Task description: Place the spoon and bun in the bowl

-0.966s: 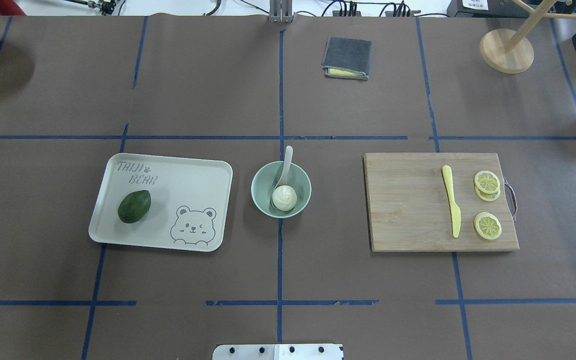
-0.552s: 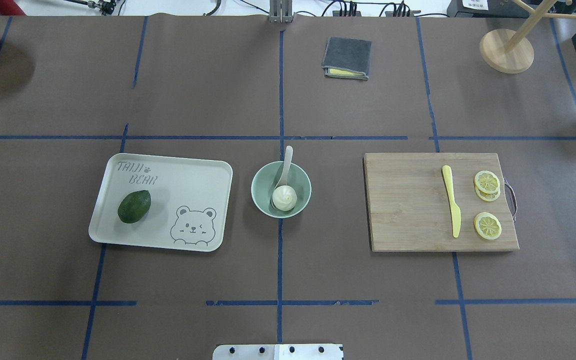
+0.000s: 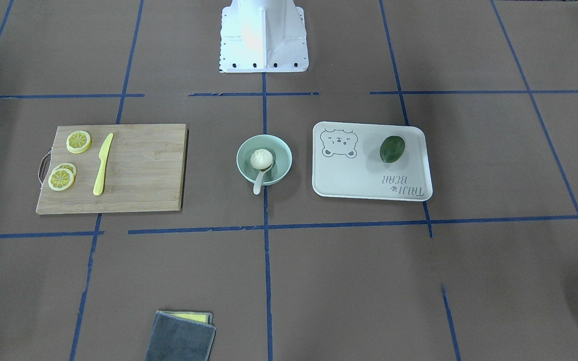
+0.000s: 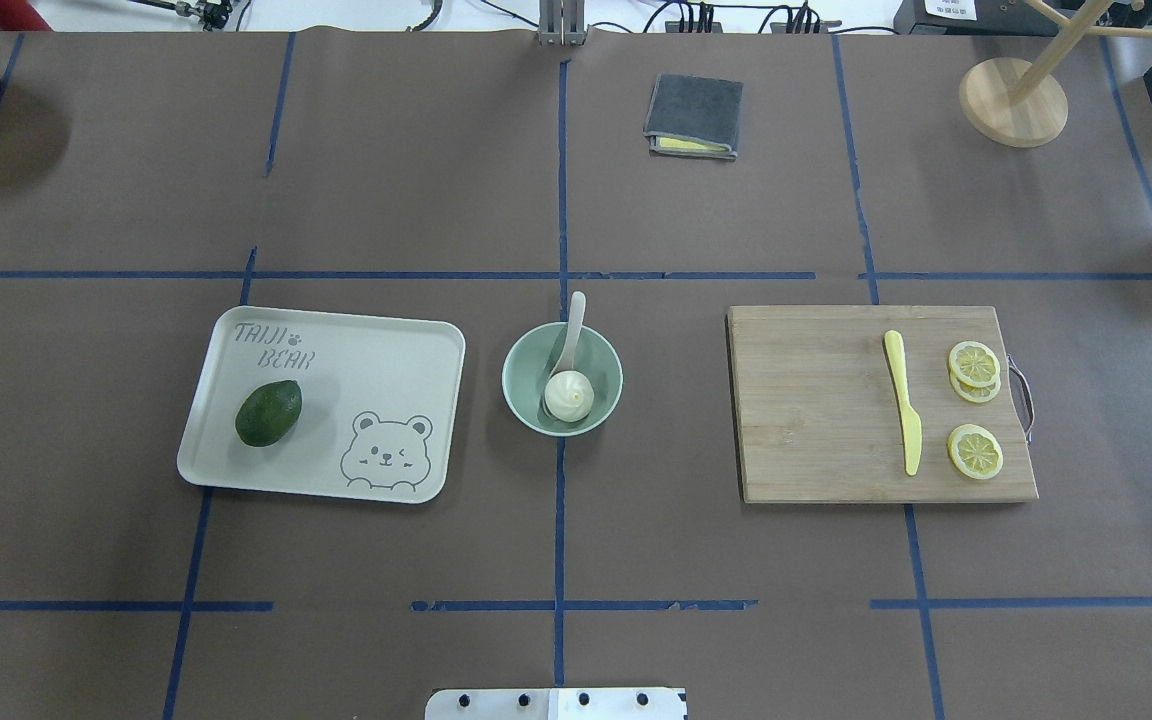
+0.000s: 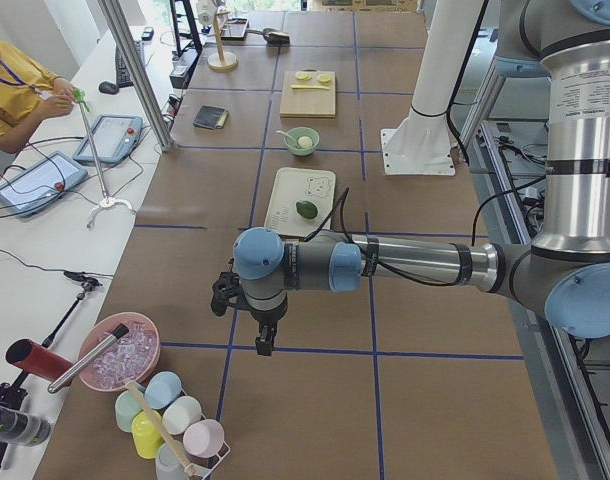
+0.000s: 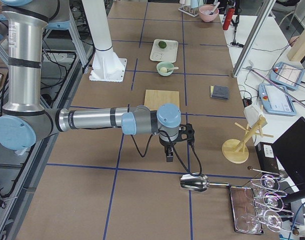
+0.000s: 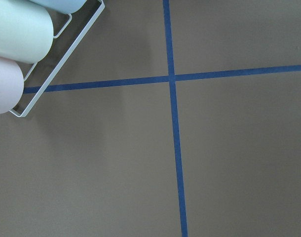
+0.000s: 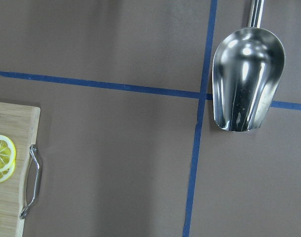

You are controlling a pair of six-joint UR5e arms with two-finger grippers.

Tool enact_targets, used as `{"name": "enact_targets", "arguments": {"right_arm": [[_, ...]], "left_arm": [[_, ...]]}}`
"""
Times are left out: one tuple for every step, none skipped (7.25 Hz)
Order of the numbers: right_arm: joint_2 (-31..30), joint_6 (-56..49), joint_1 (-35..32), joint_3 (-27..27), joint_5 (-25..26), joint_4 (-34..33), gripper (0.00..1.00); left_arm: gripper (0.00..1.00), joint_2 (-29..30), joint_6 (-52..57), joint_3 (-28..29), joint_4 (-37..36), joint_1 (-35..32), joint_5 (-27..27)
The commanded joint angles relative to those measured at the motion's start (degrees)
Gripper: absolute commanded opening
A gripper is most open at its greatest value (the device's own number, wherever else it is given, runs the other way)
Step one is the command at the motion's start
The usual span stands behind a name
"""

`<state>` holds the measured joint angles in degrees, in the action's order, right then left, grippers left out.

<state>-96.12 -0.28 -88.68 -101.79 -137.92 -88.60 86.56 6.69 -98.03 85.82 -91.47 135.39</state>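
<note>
The pale mint-green bowl (image 4: 513,380) stands at the table's middle, also in the front-facing view (image 3: 283,161). The white pleated bun (image 4: 569,395) lies inside it. The off-white spoon (image 4: 573,322) rests in the bowl, scoop beside the bun, handle sticking out over the far rim (image 3: 258,185). My left gripper (image 5: 264,342) hangs far off at the table's left end, and my right gripper (image 6: 169,155) at the right end. Both show only in the side views, so I cannot tell whether they are open or shut.
A white bear tray (image 4: 386,345) with a dark green avocado (image 4: 268,412) lies left of the bowl. A wooden board (image 4: 816,420) with a yellow knife (image 4: 904,410) and lemon slices (image 4: 974,452) lies right. A grey cloth (image 4: 694,115), a wooden stand (image 4: 1013,100) and a steel scoop (image 8: 246,79) are farther off.
</note>
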Motion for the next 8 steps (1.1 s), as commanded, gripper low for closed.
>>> {"name": "enact_targets", "arguments": {"right_arm": [[0.1,0.0,0.0,-0.2,1.2,0.0,1.0],[0.0,0.0,0.0,-0.2,1.3,0.0,1.0],[0.0,0.0,0.0,-0.2,1.3,0.0,1.0],[-0.1,0.0,0.0,-0.2,1.2,0.0,1.0],[-0.2,0.1,0.0,-0.2,0.9,0.0,1.0],[-0.2,0.1,0.0,-0.2,0.7,0.0,1.0],[-0.3,0.1,0.0,-0.2,0.6,0.1,1.0],[-0.3,0.1,0.1,-0.2,0.6,0.1,1.0]], "left_arm": [[1.0,0.2,-0.2,-0.1,0.0,0.1,0.1],[1.0,0.2,-0.2,-0.1,0.0,0.1,0.2],[1.0,0.2,-0.2,-0.1,0.0,0.1,0.2],[1.0,0.2,-0.2,-0.1,0.0,0.0,0.2],[1.0,0.2,-0.2,-0.1,0.0,0.0,0.2],[1.0,0.2,-0.2,-0.1,0.0,0.0,0.2],[1.0,0.2,-0.2,-0.1,0.0,0.1,0.0],[1.0,0.2,-0.2,-0.1,0.0,0.0,-0.2]]}}
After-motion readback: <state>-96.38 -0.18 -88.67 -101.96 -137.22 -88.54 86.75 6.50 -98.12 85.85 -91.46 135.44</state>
